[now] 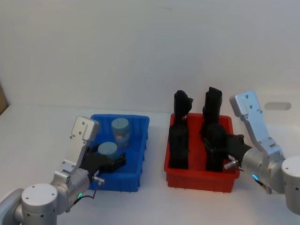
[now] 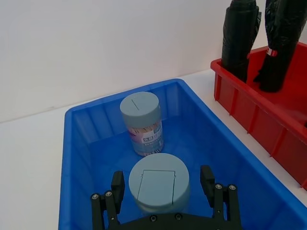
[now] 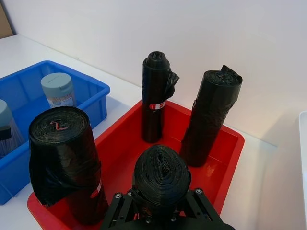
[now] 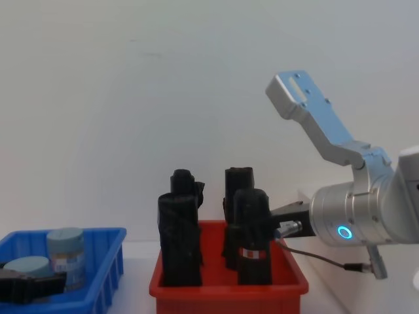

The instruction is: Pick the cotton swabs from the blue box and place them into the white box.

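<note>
My left gripper is open around one of two cotton swabs in the blue box; my right gripper holds a black roll in the red bin.

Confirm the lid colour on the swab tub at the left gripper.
Grey-blue. The swab tub sits inside the left gripper; left wrist view shows it best.

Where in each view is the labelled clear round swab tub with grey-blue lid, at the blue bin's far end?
Head view: labelled swab tub, left of centre, far end of the bright blue plastic bin.
Left wrist view: upright beyond the nearer tub.
Right wrist view: beyond the near black roll.
Chest view: lower left corner.
Shared landmark: that blue bin.
</note>
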{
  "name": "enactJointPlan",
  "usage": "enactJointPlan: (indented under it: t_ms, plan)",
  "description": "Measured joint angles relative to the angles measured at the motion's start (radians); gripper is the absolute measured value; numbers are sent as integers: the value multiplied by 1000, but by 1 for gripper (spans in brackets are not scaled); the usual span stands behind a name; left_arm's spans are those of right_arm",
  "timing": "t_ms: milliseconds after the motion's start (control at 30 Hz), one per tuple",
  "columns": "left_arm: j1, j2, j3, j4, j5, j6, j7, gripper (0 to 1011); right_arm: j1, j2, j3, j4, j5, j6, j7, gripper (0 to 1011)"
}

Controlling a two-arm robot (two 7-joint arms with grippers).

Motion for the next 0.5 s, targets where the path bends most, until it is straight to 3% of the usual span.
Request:
enactJointPlan:
  t_ms: [400, 500]
  plan:
    - [0, -3, -4, 4, 5, -2, -5, 1003, 0, 0, 0, 0, 0, 0, 0, 358]
    - [1, -3, -4, 3, 5, -3, -5, 958, 0, 0, 0, 0, 0, 0, 0, 358]
